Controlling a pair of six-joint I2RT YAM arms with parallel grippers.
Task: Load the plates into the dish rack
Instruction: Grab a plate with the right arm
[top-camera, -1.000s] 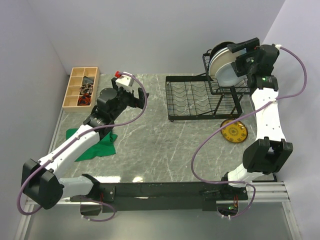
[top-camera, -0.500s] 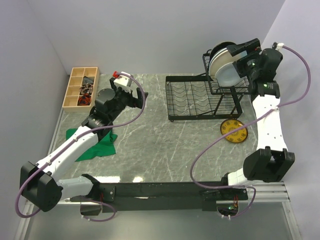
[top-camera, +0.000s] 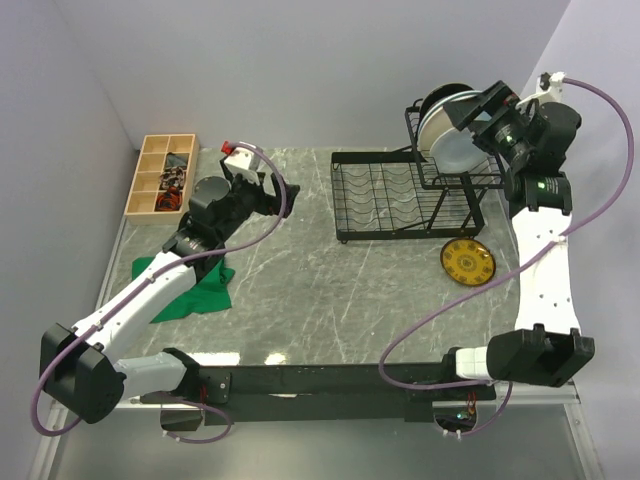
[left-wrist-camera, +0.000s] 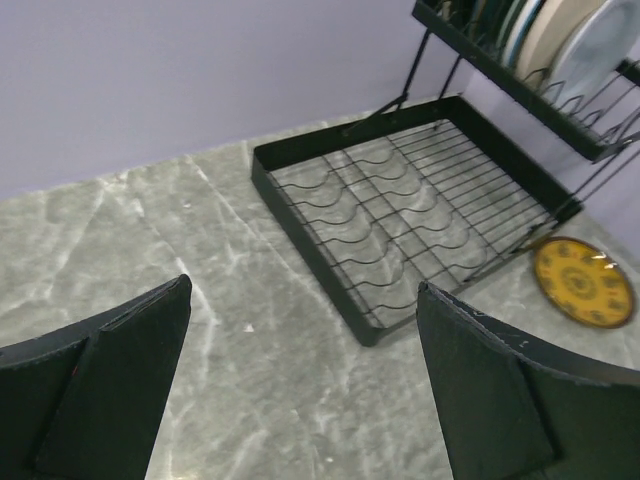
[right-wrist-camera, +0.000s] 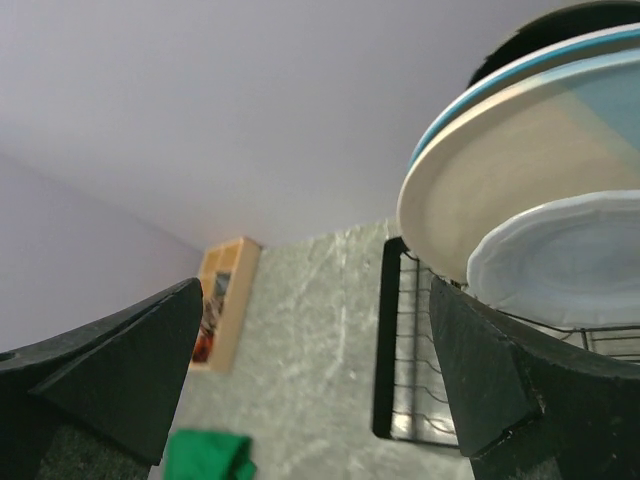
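The black wire dish rack (top-camera: 345, 190) stands at the back right of the table. Several plates (top-camera: 448, 130) stand on edge in its raised upper basket, among them a cream plate (right-wrist-camera: 500, 180) and a pale white one (right-wrist-camera: 560, 260). A yellow patterned plate (top-camera: 467, 262) lies flat on the table in front of the rack's right end, also seen in the left wrist view (left-wrist-camera: 583, 282). My right gripper (top-camera: 483, 115) hangs open beside the upper basket, holding nothing. My left gripper (top-camera: 262, 190) is open over the table left of the rack (left-wrist-camera: 310, 245), with nothing between its fingers.
A wooden compartment box (top-camera: 163, 175) sits at the back left by the wall. A green cloth (top-camera: 195, 285) lies under the left forearm. The right wall runs close behind the right arm. The rack's lower tray (left-wrist-camera: 400, 215) holds no plates.
My right arm has pulled up and to the right, away from the plates in the upper basket. My left gripper has stayed nearly where it was. Both stay open.
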